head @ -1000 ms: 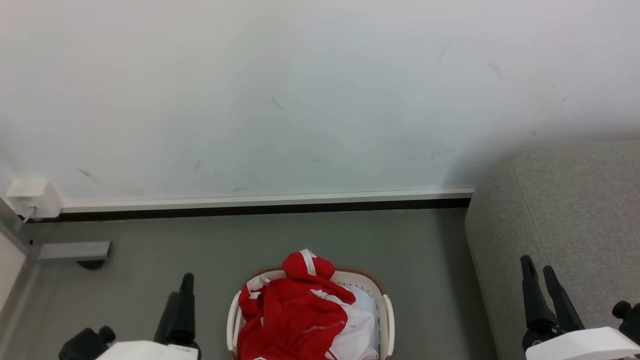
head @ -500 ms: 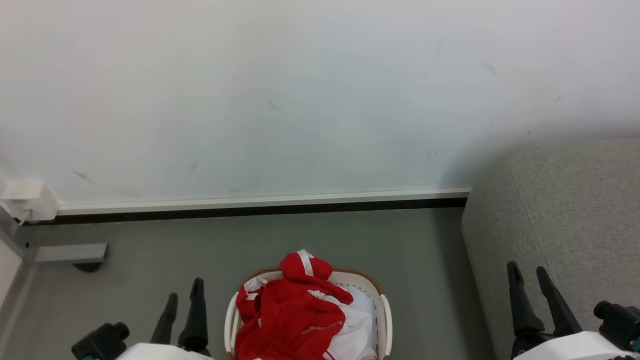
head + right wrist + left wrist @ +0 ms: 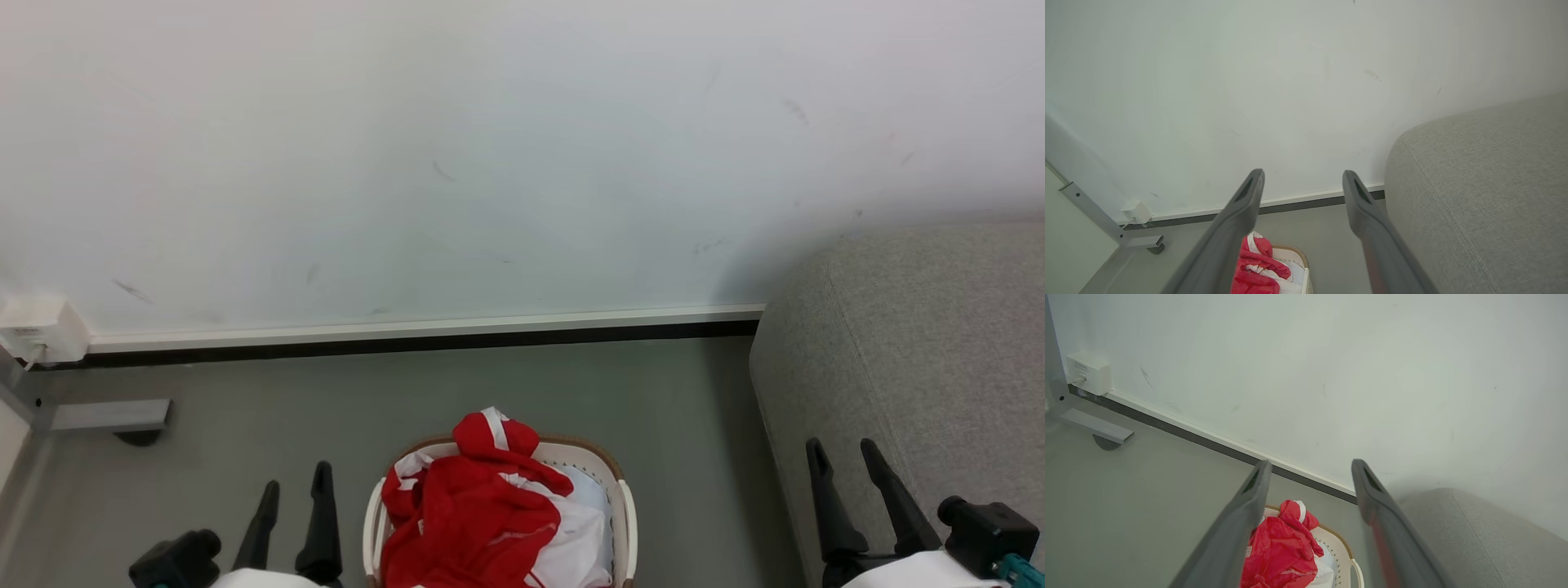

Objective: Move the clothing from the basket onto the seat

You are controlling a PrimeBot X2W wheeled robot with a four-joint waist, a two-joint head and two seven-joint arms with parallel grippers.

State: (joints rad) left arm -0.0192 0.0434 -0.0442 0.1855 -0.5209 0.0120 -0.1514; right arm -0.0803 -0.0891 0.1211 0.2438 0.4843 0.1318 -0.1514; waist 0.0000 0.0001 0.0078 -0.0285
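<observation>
- the clothing (image 3: 478, 506) lies all in the basket (image 3: 625, 514): a red heap with white bands, piled against the left rim and humped up over the far rim, with the pale lining bare along the right rim.
- the basket stands on the grey floor (image 3: 408, 392), out from the floor's far edge where the skirting runs. it is apart from the seat (image 3: 922, 343), whose rounded end rises at the floor's right edge.
- no garment lies on the part of the seat in view, so the task looks to be at its very start, with the first pick not yet made.
- the left gripper (image 3: 295, 478) hangs near the basket's left rim and apart from it, fingers spread wide with nothing between them.
- the right gripper (image 3: 842, 447) hangs in front of the seat's near side, well apart from the basket, fingers equally wide and empty.
- step in hand, as i judge it: lining up on the basket before the first reach.
- the next move calls for one gripper to pass over the rim and come down on the top of the heap. the hump at the far rim looks the easiest fold to pinch.
- it should close on red fabric only, not the lining, lift clear of the rim, then carry it right to the seat.
- the garments look tangled, so one pull may drag several or tip the light basket.
</observation>
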